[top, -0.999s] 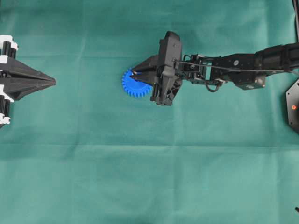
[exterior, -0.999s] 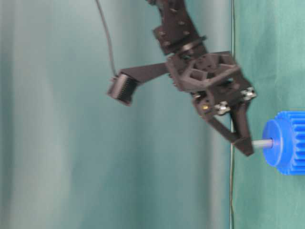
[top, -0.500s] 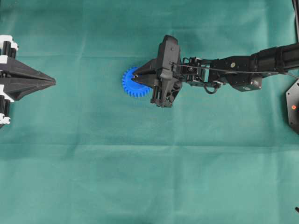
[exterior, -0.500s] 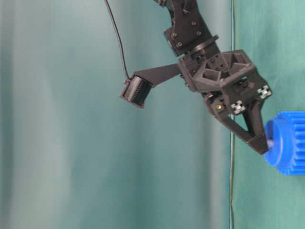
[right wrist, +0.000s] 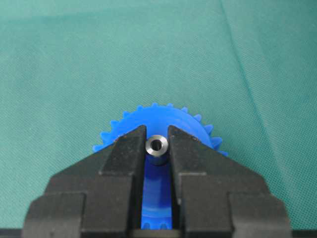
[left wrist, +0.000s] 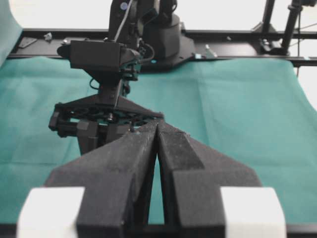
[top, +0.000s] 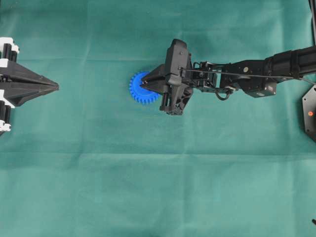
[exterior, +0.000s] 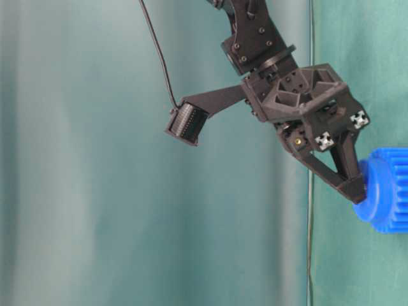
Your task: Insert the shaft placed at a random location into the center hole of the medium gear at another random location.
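— Medium gear [top: 141, 89] first: it lies flat on the green desk [top: 158, 187], upper middle of the overhead view. Risk?

— Judging by the wrist view, a tilted release could jam the pin in the center hole or drag the gear sideways.

— And the shaft [right wrist: 157, 148]?

— Pinched upright between the right claw [right wrist: 157, 147] tips, over the hub. Left claw [left wrist: 157, 144] sits closed, empty, far left.

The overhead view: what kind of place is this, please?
Probably a robotics test bench, not a home or a factory line. A green cloth covers the table, two black robot arms face each other, and the only workpiece is a blue gear with a metal pin.
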Robot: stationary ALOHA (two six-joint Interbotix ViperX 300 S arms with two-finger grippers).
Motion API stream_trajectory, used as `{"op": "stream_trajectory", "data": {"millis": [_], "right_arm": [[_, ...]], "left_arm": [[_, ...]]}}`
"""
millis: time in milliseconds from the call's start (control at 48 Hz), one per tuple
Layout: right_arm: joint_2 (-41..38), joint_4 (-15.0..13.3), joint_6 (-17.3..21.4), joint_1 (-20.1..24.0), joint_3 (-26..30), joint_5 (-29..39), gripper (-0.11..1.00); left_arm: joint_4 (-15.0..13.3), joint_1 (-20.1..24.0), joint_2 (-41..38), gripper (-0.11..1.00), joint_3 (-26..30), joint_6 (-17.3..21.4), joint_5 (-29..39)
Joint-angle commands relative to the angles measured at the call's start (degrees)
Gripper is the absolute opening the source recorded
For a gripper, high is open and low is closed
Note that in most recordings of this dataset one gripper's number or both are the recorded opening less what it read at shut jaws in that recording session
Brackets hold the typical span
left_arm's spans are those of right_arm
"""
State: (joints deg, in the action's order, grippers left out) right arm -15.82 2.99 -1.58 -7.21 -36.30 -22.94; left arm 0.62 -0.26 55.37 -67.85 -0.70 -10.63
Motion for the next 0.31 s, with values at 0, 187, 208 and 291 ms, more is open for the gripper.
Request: {"op": "stream_trajectory", "data": {"millis": [0,187,208,291], "right_arm": [[1.23,0.09,0.44,0.35,0.88,0.09,0.14],[2.90,0.18,0.70,0.35,0.88,0.18,0.56],[3.16,0.18,0.70,0.44,0.79,0.18,0.62],[4.39,0.18,0.62,0.35,0.62,0.18,0.85]], "left_arm": [[0.18,-0.09,-0.44,0.00,1.32,0.00,-0.09],[0.18,0.00,-0.44,0.00,1.32,0.00,-0.18],[0.18,0.00,-0.44,0.00,1.32,0.00,-0.18],[0.18,0.00,-0.44,0.00,1.32,0.00,-0.18]]}}
